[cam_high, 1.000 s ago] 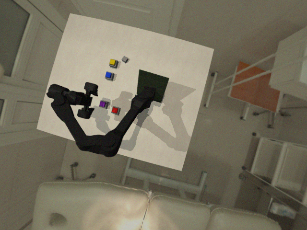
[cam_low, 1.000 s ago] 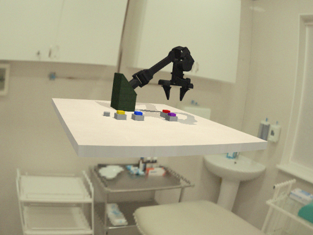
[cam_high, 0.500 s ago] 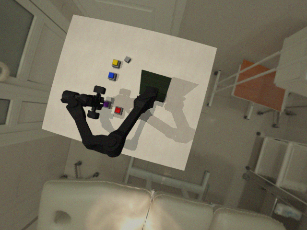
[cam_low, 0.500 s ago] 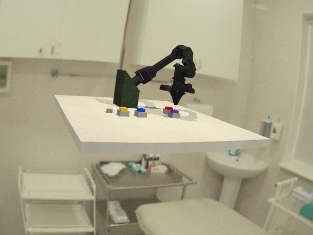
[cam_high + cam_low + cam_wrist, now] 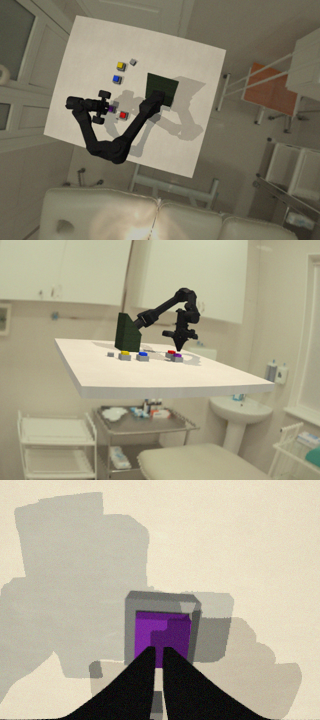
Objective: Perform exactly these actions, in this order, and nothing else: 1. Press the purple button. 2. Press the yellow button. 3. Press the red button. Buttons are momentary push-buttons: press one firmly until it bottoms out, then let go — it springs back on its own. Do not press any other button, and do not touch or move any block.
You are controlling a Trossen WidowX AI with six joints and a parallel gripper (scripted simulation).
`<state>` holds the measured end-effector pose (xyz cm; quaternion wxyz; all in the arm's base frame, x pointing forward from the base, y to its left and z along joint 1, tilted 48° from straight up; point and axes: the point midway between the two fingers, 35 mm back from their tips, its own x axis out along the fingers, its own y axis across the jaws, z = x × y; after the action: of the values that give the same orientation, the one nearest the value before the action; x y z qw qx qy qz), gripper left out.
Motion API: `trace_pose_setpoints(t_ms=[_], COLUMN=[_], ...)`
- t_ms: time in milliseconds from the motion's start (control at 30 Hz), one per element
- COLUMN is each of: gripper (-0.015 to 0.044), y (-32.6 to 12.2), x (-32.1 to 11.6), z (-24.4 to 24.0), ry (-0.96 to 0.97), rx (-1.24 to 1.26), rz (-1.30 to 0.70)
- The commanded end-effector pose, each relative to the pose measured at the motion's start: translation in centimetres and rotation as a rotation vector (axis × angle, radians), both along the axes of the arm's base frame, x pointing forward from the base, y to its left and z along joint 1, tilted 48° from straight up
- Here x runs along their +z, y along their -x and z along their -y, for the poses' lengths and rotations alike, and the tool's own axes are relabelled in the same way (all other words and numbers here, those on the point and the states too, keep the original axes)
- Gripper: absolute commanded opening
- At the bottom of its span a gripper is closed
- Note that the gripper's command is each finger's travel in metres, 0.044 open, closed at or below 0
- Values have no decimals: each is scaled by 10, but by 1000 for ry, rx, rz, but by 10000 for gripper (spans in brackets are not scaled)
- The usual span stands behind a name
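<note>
Purple button (image 5: 163, 636) is approached by the clenched, empty pincer (image 5: 178, 348), poised just above its cap; no press is judged done yet, so purple, yellow button (image 5: 120, 65) and red button (image 5: 123, 114) are all left. Red sits just beside purple, the blue button (image 5: 117, 78) near yellow's path, a grey block (image 5: 132, 61) close to yellow; the counter (image 5: 160, 379) edge lies well apart.
</note>
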<state>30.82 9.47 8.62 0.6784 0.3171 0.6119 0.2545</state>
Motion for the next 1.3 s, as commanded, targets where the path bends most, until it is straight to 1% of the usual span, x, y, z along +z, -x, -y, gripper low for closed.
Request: trace_pose_setpoints(t_ms=[0,300,967,1100,1267], gripper=[20,20,20,20,20], y=[1,0,0,3,4], x=[-7,-16,-16,5,13], z=[-5,-15,-15,8,18], ry=[2,0,0,2,4], rx=[-2,-2,-2,-2,-2], rz=[-14,-14,-14,-13,-14])
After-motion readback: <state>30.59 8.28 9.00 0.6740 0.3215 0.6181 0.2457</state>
